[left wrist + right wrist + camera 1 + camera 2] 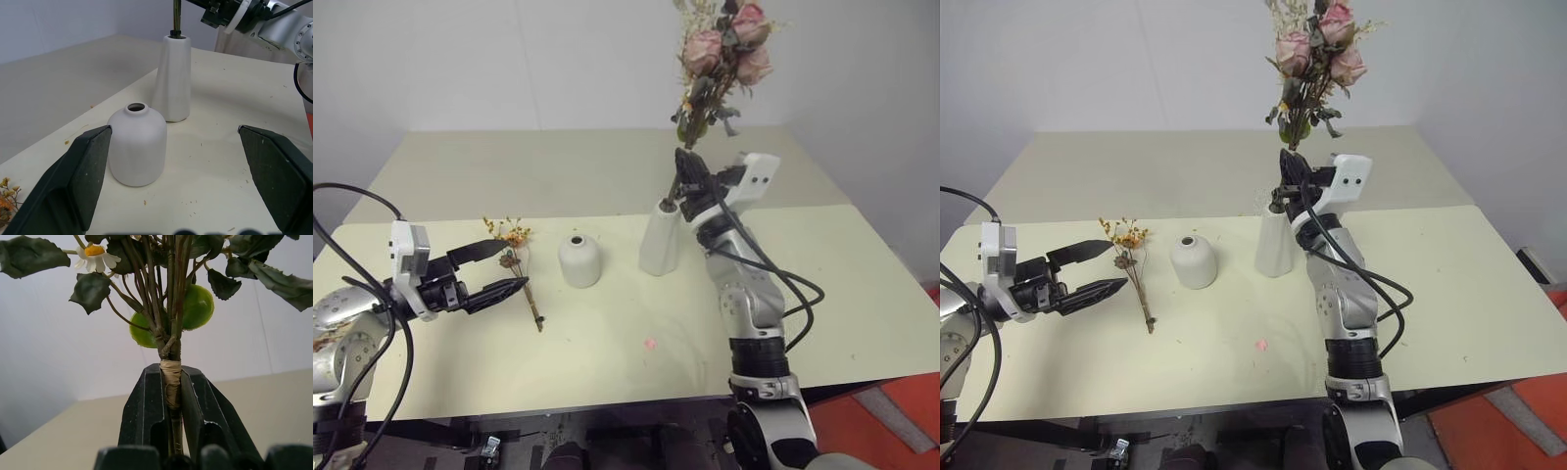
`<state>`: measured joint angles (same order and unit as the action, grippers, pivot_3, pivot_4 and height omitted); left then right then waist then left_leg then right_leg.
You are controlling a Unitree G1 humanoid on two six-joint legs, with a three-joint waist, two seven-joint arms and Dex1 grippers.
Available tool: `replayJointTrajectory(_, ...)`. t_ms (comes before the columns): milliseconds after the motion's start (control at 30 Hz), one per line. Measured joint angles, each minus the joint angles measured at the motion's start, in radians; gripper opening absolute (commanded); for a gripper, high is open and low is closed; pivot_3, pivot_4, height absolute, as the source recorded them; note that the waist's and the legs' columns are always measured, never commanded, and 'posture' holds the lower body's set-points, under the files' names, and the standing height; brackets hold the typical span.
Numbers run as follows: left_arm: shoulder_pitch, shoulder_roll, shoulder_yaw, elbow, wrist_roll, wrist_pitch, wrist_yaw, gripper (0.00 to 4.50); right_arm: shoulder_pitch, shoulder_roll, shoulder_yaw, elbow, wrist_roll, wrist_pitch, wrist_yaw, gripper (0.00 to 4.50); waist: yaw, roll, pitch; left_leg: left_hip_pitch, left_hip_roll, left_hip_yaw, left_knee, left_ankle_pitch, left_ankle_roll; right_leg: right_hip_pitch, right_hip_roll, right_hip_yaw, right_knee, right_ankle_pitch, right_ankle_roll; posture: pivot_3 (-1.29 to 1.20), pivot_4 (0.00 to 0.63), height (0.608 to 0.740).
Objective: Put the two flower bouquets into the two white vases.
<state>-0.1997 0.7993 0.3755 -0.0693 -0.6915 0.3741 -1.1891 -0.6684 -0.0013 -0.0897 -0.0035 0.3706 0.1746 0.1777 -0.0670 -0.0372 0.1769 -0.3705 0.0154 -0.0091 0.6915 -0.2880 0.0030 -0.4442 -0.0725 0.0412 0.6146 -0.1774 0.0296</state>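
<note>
Two grippers: left gripper (pixel 499 269) hangs with its black fingers spread wide, holding nothing; right gripper (pixel 171 396) is clamped on the taped stem of the large bouquet (pixel 724 54).
Step in hand: large bouquet going into the tall vase (pixel 661 240); its stem end sits in the vase mouth, directly below the right gripper.
Next move, as I judge it: lower the stem deeper, then release; afterwards, fetch the small bouquet.
Small bouquet (pixel 521 269): thin stems, yellow-orange dried heads, lying flat on the table (pixel 607 333), just beyond the left gripper's fingertips.
Short vase (pixel 137 144): squat, round, small top hole, empty, ahead of the left gripper.
Tall vase, appearance: matte white, tapering, slanted, just past the short vase.
Large bouquet, appearance: pink roses, green leaves, a daisy, upright above the right gripper.
</note>
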Motion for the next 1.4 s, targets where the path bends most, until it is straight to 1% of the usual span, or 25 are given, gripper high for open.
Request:
replayJointTrajectory(267, -0.001, 0.0, 0.0, 0.0, 0.0, 0.0, 0.0, 4.5, 0.02, 0.005, 0.025, 0.012, -0.057, -0.036, 0.001, 0.24, -0.001, 0.0, 0.0, 0.0, 0.0, 0.0, 0.0, 0.0, 0.0, 0.0, 0.0, 0.0, 0.0, 0.0, 0.0, 0.0, 0.15, 0.74)
replayJointTrajectory(300, -0.001, 0.0, 0.0, 0.0, 0.0, 0.0, 0.0, 4.5, 0.02, 0.007, 0.026, 0.012, -0.061, -0.038, 0.001, 0.95, -0.001, 0.0, 0.0, 0.0, 0.0, 0.0, 0.0, 0.0, 0.0, 0.0, 0.0, 0.0, 0.0, 0.0, 0.0, 0.0, 0.15, 0.74)
replayJointTrajectory(333, -0.001, 0.0, 0.0, 0.0, 0.0, 0.0, 0.0, 4.5, 0.02, 0.008, 0.027, 0.012, -0.062, -0.038, 0.003, 1.15, -0.001, 0.0, 0.0, 0.0, 0.0, 0.0, 0.0, 0.0, 0.0, 0.0, 0.0, 0.0, 0.0, 0.0, 0.0, 0.0, 0.15, 0.74)
replayJointTrajectory(400, -0.001, 0.0, 0.0, 0.0, 0.0, 0.0, 0.0, 4.5, 0.024, 0.012, 0.027, 0.012, -0.061, -0.039, 0.01, 1.77, 0.0, 0.0, 0.0, 0.0, 0.0, 0.0, 0.0, 0.0, 0.0, 0.0, 0.0, 0.0, 0.0, 0.0, 0.0, 0.0, 0.15, 0.74)
replayJointTrajectory(467, -0.001, 0.0, 0.0, 0.0, 0.0, 0.0, 0.001, 4.5, 0.039, 0.012, 0.032, 0.001, -0.061, -0.039, 0.018, 2.53, 0.0, 0.0, 0.0, 0.0, 0.0, 0.0, 0.0, 0.0, 0.0, 0.0, 0.0, 0.0, 0.0, 0.0, 0.0, 0.0, 0.15, 0.74)
replayJointTrajectory(567, 0.003, -0.002, 0.0, -0.003, 0.0, 0.002, 0.016, 4.5, 0.08, 0.009, 0.043, -0.041, -0.056, -0.032, 0.025, 3.55, 0.001, 0.0, 0.0, 0.0, 0.0, 0.0, 0.0, 0.0, 0.0, 0.0, 0.0, 0.0, 0.0, 0.0, 0.0, 0.0, 0.15, 0.74)
replayJointTrajectory(633, 0.031, -0.006, 0.0, -0.028, 0.003, 0.008, 0.054, 4.5, 0.126, -0.012, 0.056, -0.108, -0.056, -0.005, 0.029, 4.26, 0.001, 0.0, 0.0, 0.0, 0.0, 0.0, 0.0, 0.0, 0.0, 0.0, -0.001, 0.0, -0.001, 0.0, 0.0, 0.0, 0.15, 0.74)
replayJointTrajectory(667, 0.051, -0.006, 0.0, -0.043, 0.016, 0.013, 0.08, 4.5, 0.15, -0.026, 0.06, -0.141, -0.055, 0.014, 0.029, 4.47, 0.002, 0.0, 0.0, 0.0, -0.001, 0.0, 0.0, 0.0, 0.0, 0.0, -0.001, 0.0, -0.001, 0.0, 0.0, 0.0, 0.15, 0.74)
replayJointTrajectory(733, 0.083, -0.006, -0.001, -0.063, 0.05, 0.024, 0.141, 4.5, 0.204, -0.057, 0.061, -0.206, -0.052, 0.053, 0.032, 4.47, 0.005, 0.0, 0.0, 0.0, -0.001, 0.0, -0.001, 0.0, 0.0, 0.0, -0.001, 0.0, -0.001, 0.0, 0.0, 0.0, 0.15, 0.74)
replayJointTrajectory(800, 0.122, -0.022, -0.001, -0.119, 0.1, 0.08, 0.278, 4.5, 0.304, -0.139, 0.058, -0.323, -0.031, 0.134, 0.052, 4.47, 0.015, 0.0, 0.0, 0.0, -0.001, -0.001, -0.001, 0.0, 0.0, 0.001, -0.001, 0.0, -0.002, 0.0, 0.0, 0.0, 0.15, 0.74)
replayJointTrajectory(867, 0.146, -0.041, -0.001, -0.149, 0.127, 0.126, 0.368, 4.5, 0.348, -0.187, 0.043, -0.37, -0.01, 0.19, 0.067, 4.47, 0.022, 0.0, 0.0, 0.0, -0.001, 0.0, 0.0, 0.0, 0.0, 0.001, -0.001, 0.0, -0.002, 0.0, 0.0, 0.0, 0.15, 0.74)
replayJointTrajectory(933, 0.162, -0.102, -0.013, -0.273, 0.181, 0.244, 0.564, 4.5, 0.401, -0.275, 0.018, -0.455, 0.042, 0.276, 0.1, 4.47, 0.025, 0.0, 0.0, 0.001, -0.001, 0.0, 0.001, 0.0, 0.0, 0.003, -0.001, 0.0, -0.002, 0.0, 0.001, 0.0, 0.15, 0.74)
replayJointTrajectory(967, 0.159, -0.138, -0.024, -0.347, 0.196, 0.332, 0.672, 4.5, 0.415, -0.339, 0.0, -0.497, 0.077, 0.338, 0.121, 4.47, 0.03, -0.001, 0.0, 0.001, -0.001, -0.001, 0.002, 0.0, 0.0, 0.005, -0.002, 0.0, -0.002, -0.001, 0.001, 0.0, 0.15, 0.74)
replayJointTrajectory(1033, 0.142, -0.178, -0.044, -0.437, 0.201, 0.484, 0.807, 4.5, 0.413, -0.427, -0.047, -0.546, 0.144, 0.44, 0.148, 4.47, 0.031, -0.001, 0.0, 0.002, -0.001, -0.002, 0.002, 0.0, 0.0, 0.007, -0.001, 0.0, -0.002, -0.001, 0.001, 0.0, 0.15, 0.74)
replayJointTrajectory(1067, 0.109, -0.216, -0.044, -0.482, 0.192, 0.575, 0.875, 4.5, 0.406, -0.495, -0.081, -0.561, 0.199, 0.512, 0.167, 4.47, 0.033, -0.001, 0.0, 0.003, -0.001, -0.002, 0.002, 0.0, 0.0, 0.007, -0.001, 0.0, -0.002, -0.001, 0.001, 0.0, 0.15, 0.74)
replayJointTrajectory(1133, 0.023, -0.272, -0.04, -0.526, 0.169, 0.731, 0.959, 4.5, 0.392, -0.586, -0.126, -0.573, 0.264, 0.604, 0.199, 4.47, 0.034, -0.002, 0.0, 0.003, -0.001, -0.003, 0.002, 0.0, 0.0, 0.008, 0.001, -0.001, -0.002, -0.001, 0.001, 0.0, 0.15, 0.74)
replayJointTrajectory(1233, -0.254, -0.422, -0.012, -0.5, 0.205, 1.073, 1.113, 4.5, 0.361, -0.742, -0.161, -0.577, 0.358, 0.716, 0.287, 4.47, 0.047, -0.003, 0.0, 0.003, -0.002, -0.005, 0.004, 0.0, 0.0, 0.01, 0.002, -0.002, -0.004, -0.001, 0.002, 0.0, 0.15, 0.74)
replayJointTrajectory(1267, -0.321, -0.446, -0.006, -0.474, 0.222, 1.147, 1.158, 4.5, 0.351, -0.788, -0.167, -0.578, 0.387, 0.74, 0.32, 4.47, 0.048, -0.003, 0.0, 0.004, -0.002, -0.005, 0.003, 0.0, 0.0, 0.012, 0.002, -0.002, -0.004, -0.001, 0.002, 0.0, 0.15, 0.74)
replayJointTrajectory(1333, -0.396, -0.488, 0.015, -0.393, 0.226, 1.21, 1.24, 4.5, 0.355, -0.865, -0.184, -0.578, 0.427, 0.771, 0.382, 4.47, 0.041, -0.003, 0.0, 0.005, -0.002, -0.005, 0.002, 0.0, 0.001, 0.012, 0.002, 0.0, -0.005, -0.001, 0.002, 0.0, 0.15, 0.74)
replayJointTrajectory(1400, -0.433, -0.522, 0.037, -0.296, 0.212, 1.231, 1.323, 4.5, 0.361, -0.918, -0.2, -0.577, 0.449, 0.792, 0.425, 4.47, 0.036, -0.003, 0.0, 0.004, -0.002, -0.005, 0.002, 0.0, 0.001, 0.011, 0.003, 0.0, -0.006, -0.001, 0.002, 0.0, 0.15, 0.74)
